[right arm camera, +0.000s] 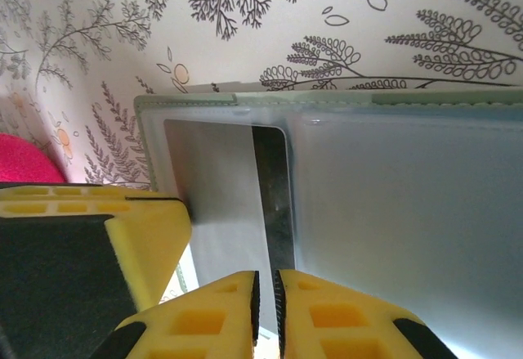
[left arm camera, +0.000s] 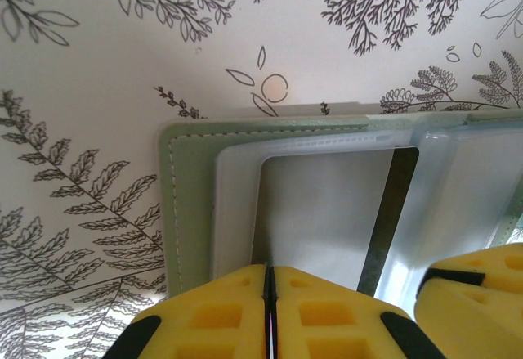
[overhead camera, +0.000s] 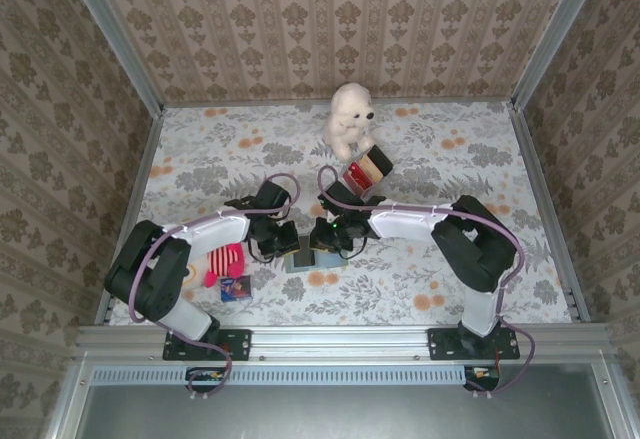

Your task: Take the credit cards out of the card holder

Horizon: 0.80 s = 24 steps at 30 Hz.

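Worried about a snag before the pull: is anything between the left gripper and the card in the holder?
Nothing loose. The left gripper is shut at the near edge of the card, which lies in the card holder, inside a clear pocket with a frosted rim. The right gripper sits close beside.

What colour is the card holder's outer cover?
Sage green; card holder shows best from left wrist.
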### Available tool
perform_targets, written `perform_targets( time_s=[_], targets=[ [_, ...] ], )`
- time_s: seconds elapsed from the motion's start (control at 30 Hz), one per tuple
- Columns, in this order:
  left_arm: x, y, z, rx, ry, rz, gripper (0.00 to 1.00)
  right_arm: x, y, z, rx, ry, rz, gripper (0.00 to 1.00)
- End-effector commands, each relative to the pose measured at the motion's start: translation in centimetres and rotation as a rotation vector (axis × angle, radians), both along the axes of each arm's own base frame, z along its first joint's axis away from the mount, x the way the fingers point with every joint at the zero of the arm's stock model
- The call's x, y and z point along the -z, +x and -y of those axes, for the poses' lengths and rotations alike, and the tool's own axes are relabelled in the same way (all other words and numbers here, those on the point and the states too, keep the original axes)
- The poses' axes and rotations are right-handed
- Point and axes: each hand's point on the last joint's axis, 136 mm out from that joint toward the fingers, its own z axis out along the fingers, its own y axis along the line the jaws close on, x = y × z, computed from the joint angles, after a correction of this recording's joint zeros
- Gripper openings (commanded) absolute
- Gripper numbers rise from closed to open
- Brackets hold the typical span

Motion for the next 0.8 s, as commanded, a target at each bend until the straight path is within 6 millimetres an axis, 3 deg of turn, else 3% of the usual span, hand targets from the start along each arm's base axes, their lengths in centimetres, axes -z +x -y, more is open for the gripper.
perform_targets(
  time_s=[0.0,0.37,0.77],
  targets=[
    [0.8,-0.7,-0.4,0.008,0.030,-0.026,0.11,0.0,-0.3,-0.7,-0.042,-0.002,-0.014,0.16],
    [1.4,-1.2,-0.5,0.011,0.034,-0.051,0.10,1.2,-0.5,0.2,-0.076,-0.080,-0.017,0.19],
    [1.6,-1.4,-0.5,0.014,0.030,-0.060,0.10,1.9,-0.8,-0.4,-0.103,-0.064,-0.046,0.19]
  ],
)
